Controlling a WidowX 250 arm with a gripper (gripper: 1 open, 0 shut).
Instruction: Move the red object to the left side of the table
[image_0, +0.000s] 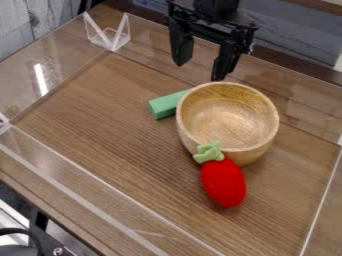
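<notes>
Pincer (201, 62) hangs apart above the desk (94, 110).
Red fruit (223, 183) lies touching the bowl's (230, 121) near side; green block (168, 103) at its left.

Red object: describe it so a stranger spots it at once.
Start at the wooden bowl in the middle of the table. Just in front of it, touching its near rim, lies the red object. It is matte, rounded and red with a green leafy top, unlike the flat green block behind the bowl.
</notes>
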